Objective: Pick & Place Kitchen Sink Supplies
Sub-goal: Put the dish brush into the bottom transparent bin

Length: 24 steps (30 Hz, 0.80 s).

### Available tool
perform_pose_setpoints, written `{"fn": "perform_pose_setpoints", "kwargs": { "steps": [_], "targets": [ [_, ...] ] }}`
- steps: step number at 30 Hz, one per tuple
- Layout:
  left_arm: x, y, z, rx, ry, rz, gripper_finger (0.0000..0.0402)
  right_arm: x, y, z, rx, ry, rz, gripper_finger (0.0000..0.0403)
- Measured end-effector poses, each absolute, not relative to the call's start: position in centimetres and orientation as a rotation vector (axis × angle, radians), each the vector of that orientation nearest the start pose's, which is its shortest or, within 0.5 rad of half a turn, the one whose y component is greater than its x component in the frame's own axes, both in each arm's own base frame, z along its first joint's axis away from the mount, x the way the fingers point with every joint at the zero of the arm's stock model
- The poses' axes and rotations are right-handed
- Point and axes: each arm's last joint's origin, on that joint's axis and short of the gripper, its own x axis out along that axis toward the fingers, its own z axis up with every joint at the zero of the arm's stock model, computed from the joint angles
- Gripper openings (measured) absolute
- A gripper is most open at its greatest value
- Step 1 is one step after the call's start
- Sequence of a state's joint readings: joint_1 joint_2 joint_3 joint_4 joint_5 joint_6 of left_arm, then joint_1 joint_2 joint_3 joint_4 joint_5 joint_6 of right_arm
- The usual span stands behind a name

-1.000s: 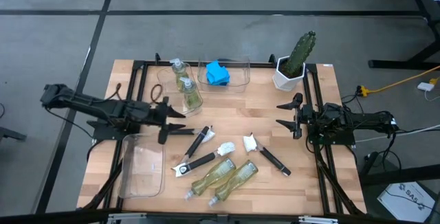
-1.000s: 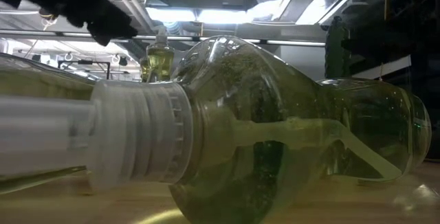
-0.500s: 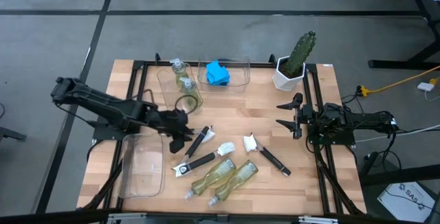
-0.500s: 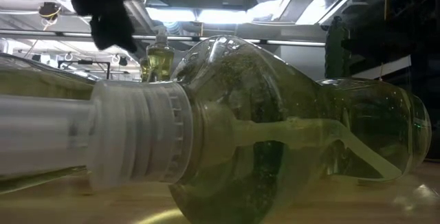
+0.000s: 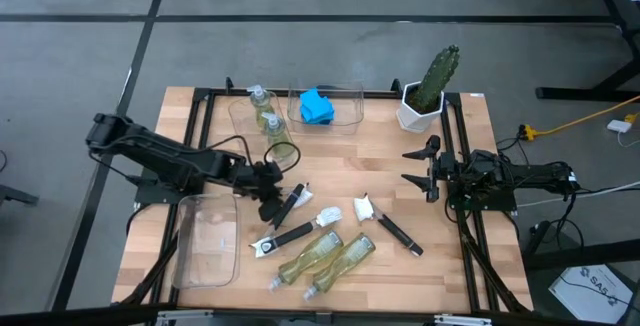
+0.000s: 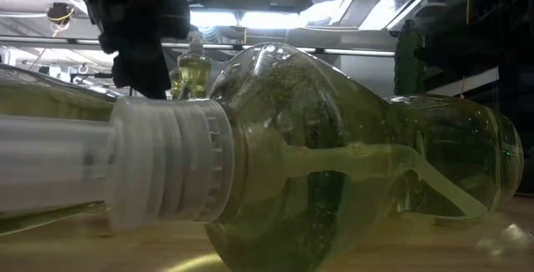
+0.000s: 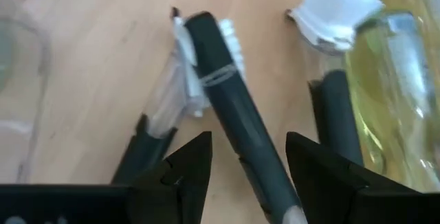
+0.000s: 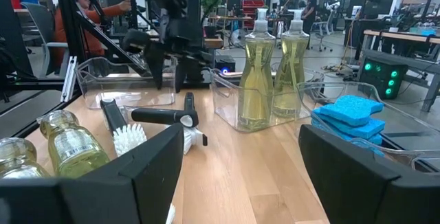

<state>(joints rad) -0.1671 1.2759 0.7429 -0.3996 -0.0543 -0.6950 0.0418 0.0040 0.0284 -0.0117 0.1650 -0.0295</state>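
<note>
Right, nearest the front edge I've got two soap bottles [image 5: 322, 254] lying on their sides, touching along their length, pumps toward the left. Just behind them a dish brush [image 5: 292, 234] lies flat; another brush [image 5: 388, 223] lies toward the right side.

Mid-table, my left gripper [image 5: 272, 201] hangs over a third brush [image 5: 291, 203]. In the wrist view the jaws stand apart and straddle its black handle [image 7: 237, 124], nothing clamped yet. The handle runs at a slant between the fingers [image 7: 189, 169], and a clear tube-like piece I can't identify lies right beside it.

Risks as I judge them: closing on a slanted handle could twist it or squirt it out; the finger on that side may catch the clear piece instead. The bottle sitting close by in the wrist view could get nudged and roll.

Right gripper [image 5: 421, 169] waits at the right edge, fingers apart, empty.

Far side: two upright bottles [image 5: 268, 126] in one clear bin, blue sponges [image 5: 317, 106] in the next bin [image 5: 350, 118], cactus [image 5: 434, 84] at the corner.
</note>
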Motion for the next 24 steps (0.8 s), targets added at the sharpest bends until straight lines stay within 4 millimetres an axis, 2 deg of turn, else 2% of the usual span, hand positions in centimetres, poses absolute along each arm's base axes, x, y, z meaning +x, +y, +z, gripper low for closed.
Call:
{"fn": "perform_pose_setpoints", "kwargs": {
  "steps": [9,24],
  "targets": [
    [24.4,-3.8,19.2,-0.484,0.923,0.368,0.018,9.6,-0.1,17.2,-0.028,-0.011,-0.123,0.0284],
    [25.1,-5.3,18.5,-0.624,0.912,0.455,0.018,9.6,-0.1,17.2,-0.028,-0.01,-0.123,0.0284]
  ]
}}
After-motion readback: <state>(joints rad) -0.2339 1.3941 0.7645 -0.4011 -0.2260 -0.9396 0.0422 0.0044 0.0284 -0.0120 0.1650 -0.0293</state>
